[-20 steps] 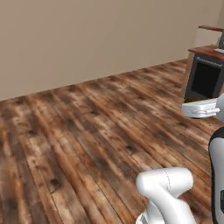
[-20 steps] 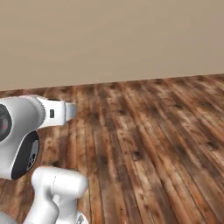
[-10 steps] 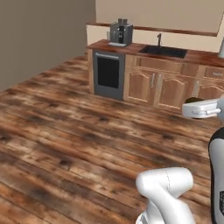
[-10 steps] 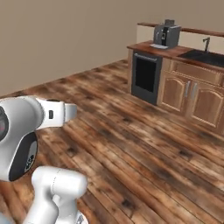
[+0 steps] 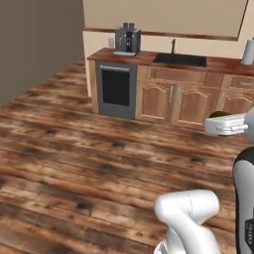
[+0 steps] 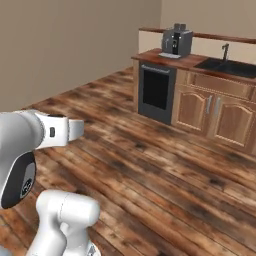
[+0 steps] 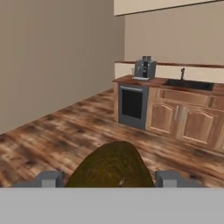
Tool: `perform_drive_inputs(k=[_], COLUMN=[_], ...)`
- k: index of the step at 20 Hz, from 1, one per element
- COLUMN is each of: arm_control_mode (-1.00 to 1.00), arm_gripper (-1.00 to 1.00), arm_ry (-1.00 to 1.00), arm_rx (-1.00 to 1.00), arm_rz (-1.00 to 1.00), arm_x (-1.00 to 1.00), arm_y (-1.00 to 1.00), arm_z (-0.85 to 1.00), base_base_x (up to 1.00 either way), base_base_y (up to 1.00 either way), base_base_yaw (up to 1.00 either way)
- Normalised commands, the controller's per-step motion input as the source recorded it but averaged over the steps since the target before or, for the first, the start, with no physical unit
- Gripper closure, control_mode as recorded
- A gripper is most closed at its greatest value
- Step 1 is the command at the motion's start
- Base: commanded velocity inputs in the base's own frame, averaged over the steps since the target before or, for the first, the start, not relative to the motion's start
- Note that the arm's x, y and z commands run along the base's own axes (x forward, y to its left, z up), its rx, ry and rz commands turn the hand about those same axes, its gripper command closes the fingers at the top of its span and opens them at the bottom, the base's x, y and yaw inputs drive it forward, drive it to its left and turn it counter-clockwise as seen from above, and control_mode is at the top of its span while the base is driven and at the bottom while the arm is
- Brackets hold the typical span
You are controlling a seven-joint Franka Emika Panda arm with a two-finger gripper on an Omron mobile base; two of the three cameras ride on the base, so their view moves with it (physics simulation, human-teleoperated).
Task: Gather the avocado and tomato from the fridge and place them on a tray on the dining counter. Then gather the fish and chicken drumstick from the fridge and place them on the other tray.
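Note:
In the hand view a rounded brownish-green avocado (image 7: 109, 162) sits between the two grey fingertips (image 7: 47, 178), and my gripper (image 7: 109, 180) is shut on it, held well above the wooden floor. In the left base view the white hand end of the arm (image 5: 225, 124) juts out at the right edge. The fridge, dining counter, trays, tomato, fish and chicken drumstick are out of view.
Ahead stands a kitchen worktop (image 5: 149, 55) with a coffee machine (image 5: 127, 38) and a dark sink (image 5: 179, 59). Under it are a dark-fronted appliance (image 5: 116, 89) and wooden cabinets (image 5: 191, 103). A plain wall (image 6: 65, 45) runs along the left. Wide plank floor (image 5: 74, 163) lies between.
The whole picture has swung from a bare wall to the kitchen units, so the base has turned. The arm keeps the same pose in both base views.

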Motion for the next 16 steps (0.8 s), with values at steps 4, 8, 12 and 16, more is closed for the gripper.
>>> perform_drive_inputs(k=[4, 8, 12, 16], arm_control_mode=[1.00, 1.00, 1.00, 1.00], arm_gripper=[1.00, 1.00, 1.00, 1.00], arm_ry=[0.00, 0.00, 0.00, 0.00], arm_rx=[0.00, 0.00, 0.00, 0.00], arm_rz=[0.00, 0.00, 0.00, 0.00], arm_x=[0.00, 0.00, 0.00, 0.00], arm_y=[0.00, 0.00, 0.00, 0.00], arm_z=[0.00, 0.00, 0.00, 0.00], base_base_x=[1.00, 1.00, 1.00, 1.00], base_base_y=[0.51, 0.17, 0.37, 0.47], base_base_yaw=[-0.08, 0.11, 0.10, 0.04])
